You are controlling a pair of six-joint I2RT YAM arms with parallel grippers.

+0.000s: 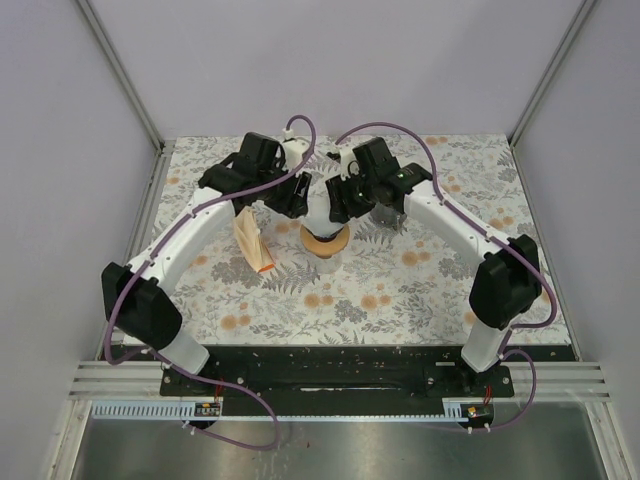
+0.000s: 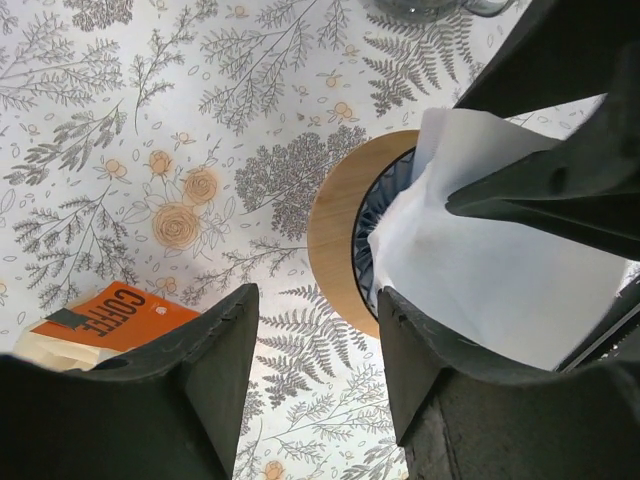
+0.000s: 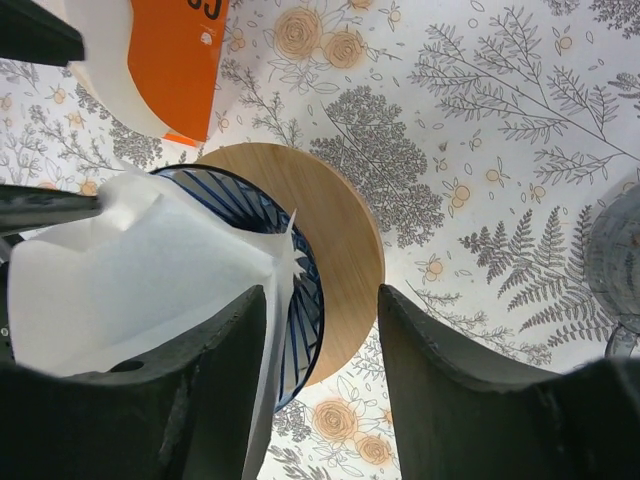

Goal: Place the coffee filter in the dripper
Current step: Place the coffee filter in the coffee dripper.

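The white coffee filter (image 2: 500,280) sits opened out in the blue ribbed dripper (image 3: 300,290), which rests on a round wooden collar (image 3: 345,230) at the middle of the table. In the top view both grippers meet over the dripper (image 1: 325,242). My left gripper (image 2: 318,295) is open at the dripper's left side, with the filter's edge by its right finger. My right gripper (image 3: 322,292) is open over the dripper's right rim, and its left finger (image 3: 200,370) lies against the filter's (image 3: 130,280) edge. A dark finger of the right gripper (image 2: 560,190) reaches over the filter.
An orange and cream coffee bag (image 1: 252,240) lies on the flowered tablecloth just left of the dripper. A glass server (image 1: 388,215) stands close behind it on the right. Frame posts and side walls enclose the table.
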